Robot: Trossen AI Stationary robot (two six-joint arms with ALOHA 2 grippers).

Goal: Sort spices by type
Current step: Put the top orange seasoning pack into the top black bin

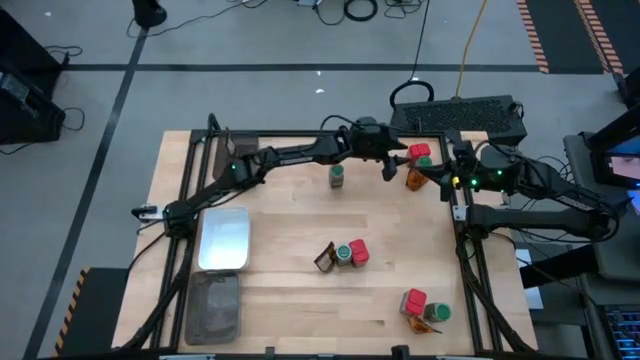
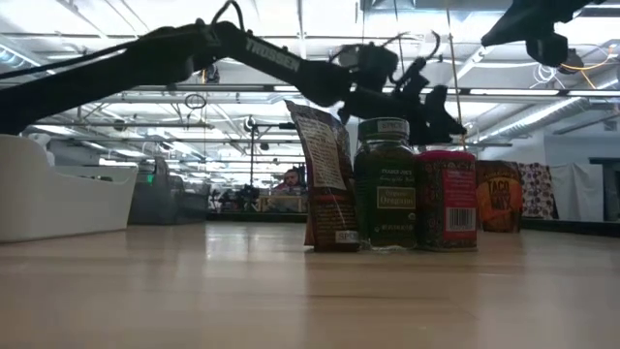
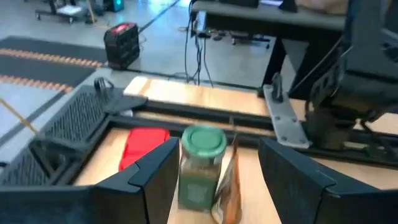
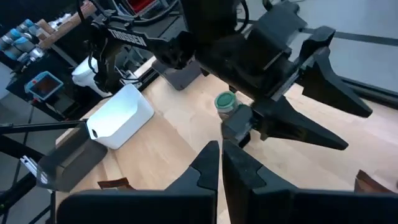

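My left gripper (image 1: 392, 160) (image 3: 219, 148) reaches over the far middle of the table and is open. Just ahead of its fingers stands a far-right group: a green-lidded jar (image 3: 201, 167), a red packet (image 3: 144, 147) and a brown sachet (image 3: 231, 186). I see no touch. A single jar (image 1: 337, 176) stands near that arm. A middle group of sachet (image 2: 325, 179), jar (image 2: 385, 184) and red packet (image 2: 448, 199) stands upright on the table. A third group (image 1: 424, 310) sits near right. My right gripper (image 4: 221, 163) is shut, reaching in over the far right of the table.
A light grey tray (image 1: 223, 238) and a darker tray (image 1: 213, 305) lie on the table's left side. A black mesh chair stands beyond the far edge. Bare wood shows between the trays and the middle group.
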